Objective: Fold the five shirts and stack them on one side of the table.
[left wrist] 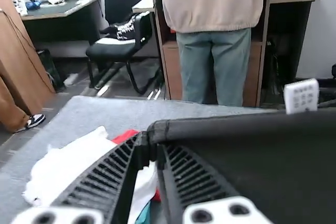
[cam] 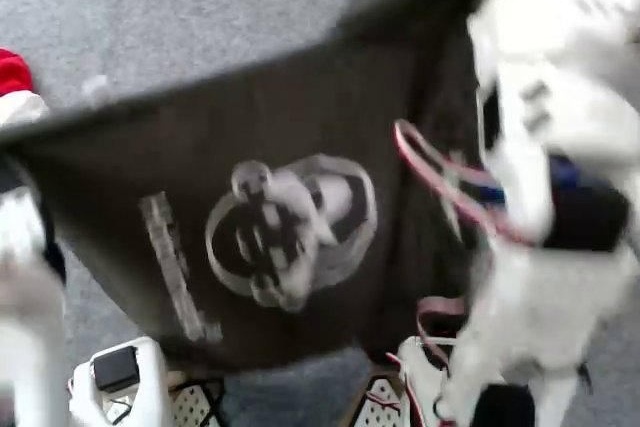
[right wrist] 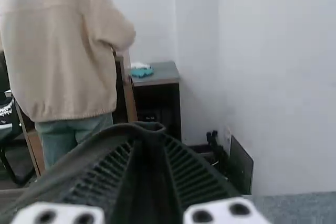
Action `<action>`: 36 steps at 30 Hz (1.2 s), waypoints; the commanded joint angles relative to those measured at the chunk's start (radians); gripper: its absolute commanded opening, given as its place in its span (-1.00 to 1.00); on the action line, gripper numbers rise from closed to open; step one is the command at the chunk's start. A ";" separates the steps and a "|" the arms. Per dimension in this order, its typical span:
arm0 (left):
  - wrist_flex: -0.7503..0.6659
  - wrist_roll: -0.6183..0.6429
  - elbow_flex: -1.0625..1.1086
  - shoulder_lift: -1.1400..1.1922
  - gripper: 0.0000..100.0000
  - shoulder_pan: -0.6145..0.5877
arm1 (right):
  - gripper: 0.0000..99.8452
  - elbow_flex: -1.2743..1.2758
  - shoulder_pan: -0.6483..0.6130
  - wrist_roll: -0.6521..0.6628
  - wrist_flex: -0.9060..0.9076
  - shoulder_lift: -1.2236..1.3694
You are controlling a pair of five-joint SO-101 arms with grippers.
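Observation:
A black shirt with a grey round print hangs stretched in the air above the grey table, held up at its two upper corners. My left gripper is shut on one corner of the black shirt, with the hem pinched between its ribbed fingers. My right gripper is shut on the other corner, cloth draped over its fingers. In the high view the white right arm rises at the right. A pile of white and red shirts lies on the table behind the left gripper.
Red and white cloth sits at the table's left edge. An arm base stands at the near edge. A pink cable loops by the right arm. Beyond the table stand a person, a black chair and desks.

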 commanded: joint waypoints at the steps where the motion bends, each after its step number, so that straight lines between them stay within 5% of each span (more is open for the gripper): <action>1: -0.539 0.112 0.363 0.018 -0.94 -0.001 | -0.97 0.122 -0.015 -0.009 -0.296 0.117; 5: -1.143 0.198 0.638 0.141 -0.94 0.001 | -0.97 0.096 -0.075 -0.005 -0.431 0.311; 8: -1.301 0.176 0.619 0.313 -0.94 0.031 | -0.97 -0.024 -0.112 -0.003 -0.466 0.463; 15: -1.249 0.100 0.220 0.752 -0.94 0.047 | -0.97 -0.538 -0.120 -0.002 -0.319 0.831; 21: -0.976 0.100 -0.071 0.950 -0.94 0.047 | -0.97 -1.006 -0.120 -0.002 -0.006 1.076; 30: -0.704 0.098 0.016 0.974 -0.94 0.038 | -0.97 -1.468 -0.121 -0.002 0.542 1.271; 36: -0.608 0.032 0.107 0.973 -0.94 0.038 | -0.97 -1.466 -0.138 0.000 0.769 1.282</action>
